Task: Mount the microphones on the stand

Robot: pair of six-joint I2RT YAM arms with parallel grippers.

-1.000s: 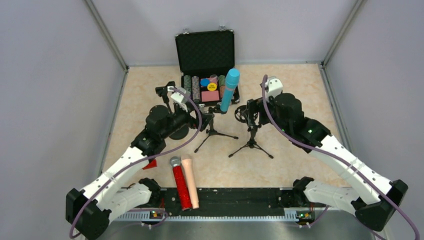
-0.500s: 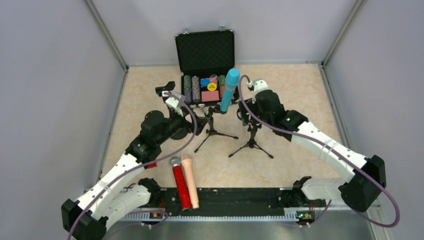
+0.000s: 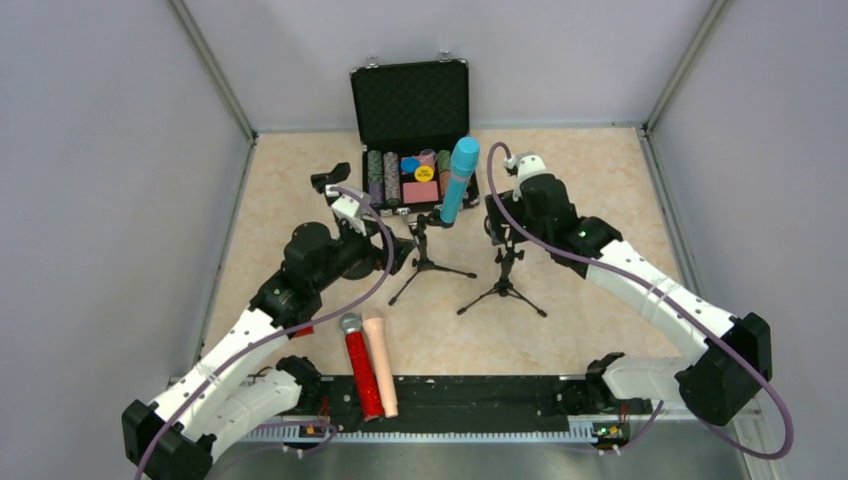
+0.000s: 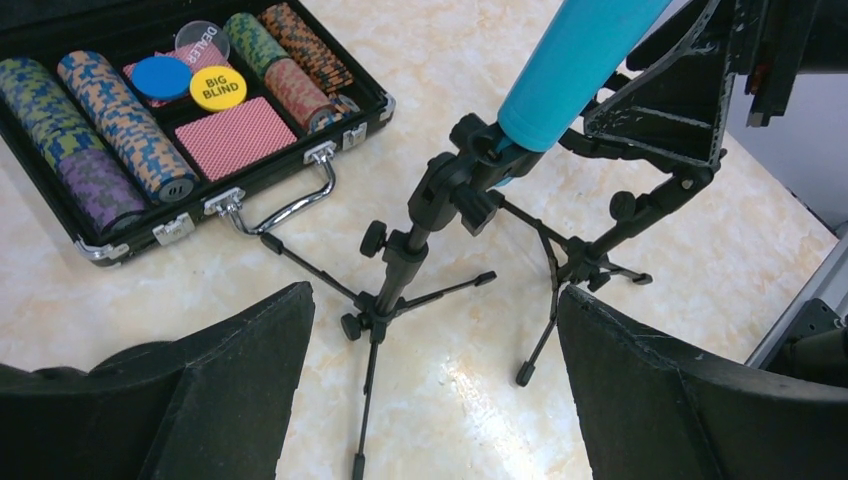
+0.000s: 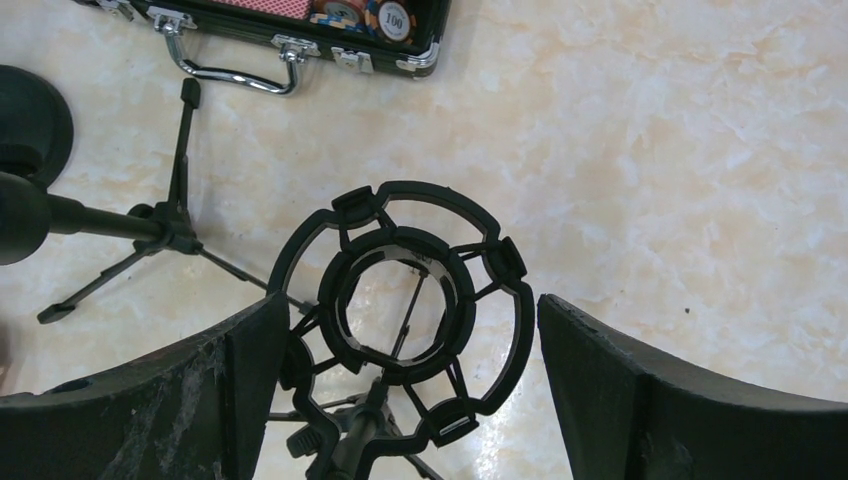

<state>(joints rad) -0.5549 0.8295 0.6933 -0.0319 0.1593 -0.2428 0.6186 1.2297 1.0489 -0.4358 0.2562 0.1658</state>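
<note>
Now, over the last second, your right gripper (image 5: 410,300) has swung in. It sits wide open and empty, straddling the black ring cradle (image 5: 420,187) of the tripod stand just right of centre in the top view. The left gripper (image 4: 432,292), also spread and holding nothing, has barely shifted. It faces the other black tripod stand (image 4: 400,260), which carries the light blue microphone (image 4: 575,60). The glittery red microphone (image 3: 361,370) and the peach-beige microphone (image 3: 380,360) lie side by side on the bench (image 3: 600,180), lower centre. I judge one mounted and two to go.
</note>
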